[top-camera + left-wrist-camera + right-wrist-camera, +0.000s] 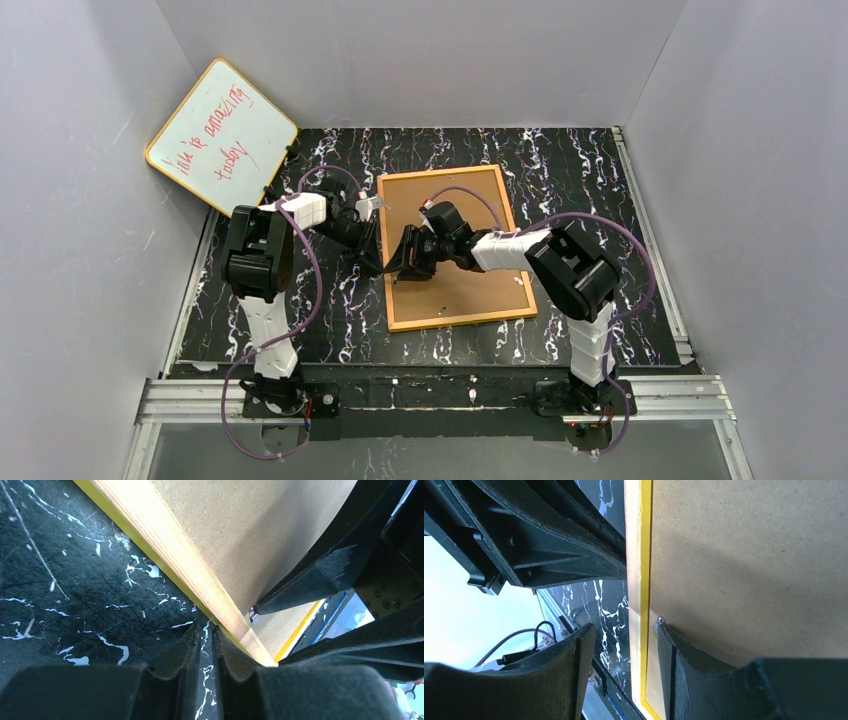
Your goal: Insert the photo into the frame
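Orange-brown back up, the frame (462, 320) lay on the desk (600, 300), long axis near-to-far; the half-open right jaws (625, 625) straddled its left rail, the left jaws (206, 630), almost closed on nothing, sat just outside it; no photo showed.

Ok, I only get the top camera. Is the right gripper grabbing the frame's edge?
Observer: Not grabbing. The right wrist view shows the right gripper open, straddling the rim of the frame: one finger over the table, the other on the brown backing board.
Operator: What's that finger near?
Observer: Its tip sits at a small metal tab on the board's edge.
Operator: And the left gripper?
Observer: The left wrist view shows the left gripper nearly closed, nothing between its fingers, low beside the frame's outer edge.
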### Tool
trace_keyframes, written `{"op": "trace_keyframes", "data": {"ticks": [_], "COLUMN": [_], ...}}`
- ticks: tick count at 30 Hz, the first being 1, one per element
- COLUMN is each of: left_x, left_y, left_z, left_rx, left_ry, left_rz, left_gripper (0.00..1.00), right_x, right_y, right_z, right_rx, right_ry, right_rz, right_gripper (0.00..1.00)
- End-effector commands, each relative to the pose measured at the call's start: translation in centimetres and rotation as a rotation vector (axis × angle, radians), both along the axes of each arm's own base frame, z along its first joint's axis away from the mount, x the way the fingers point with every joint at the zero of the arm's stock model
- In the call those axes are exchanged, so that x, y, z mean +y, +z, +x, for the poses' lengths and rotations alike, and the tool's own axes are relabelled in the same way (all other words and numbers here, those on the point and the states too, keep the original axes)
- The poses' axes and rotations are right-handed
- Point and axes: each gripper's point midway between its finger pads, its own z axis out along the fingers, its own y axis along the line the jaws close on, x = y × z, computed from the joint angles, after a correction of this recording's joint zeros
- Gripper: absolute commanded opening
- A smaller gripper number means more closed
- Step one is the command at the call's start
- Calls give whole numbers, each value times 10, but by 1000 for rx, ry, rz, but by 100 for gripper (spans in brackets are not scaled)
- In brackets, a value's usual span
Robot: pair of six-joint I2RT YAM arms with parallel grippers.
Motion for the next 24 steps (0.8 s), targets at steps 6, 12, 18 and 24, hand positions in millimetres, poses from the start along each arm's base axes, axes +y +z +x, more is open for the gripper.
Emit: {"op": "trace_keyframes", "data": {"ticks": [6,12,18,24], "left_x": [2,-2,-6,-5], "left_y": [-18,-20,-21,-17], "left_z": [-13,-14,-16,-19], "left_rx": [31,31,31,23], "left_ry": [-26,-35,-46,-57], "left_rz": [46,44,42,40], "left_gripper": [12,11,10,10], "right_x": [18,23,24,-1], "right_y": [1,5,4,9], "right_z": [-3,-8,-9,-15], "right_rx": [26,36,55,31], "right_ry": [-15,-40,-50,-124], "right_rz": [38,62,59,-14], "right_gripper": [57,57,57,57]}}
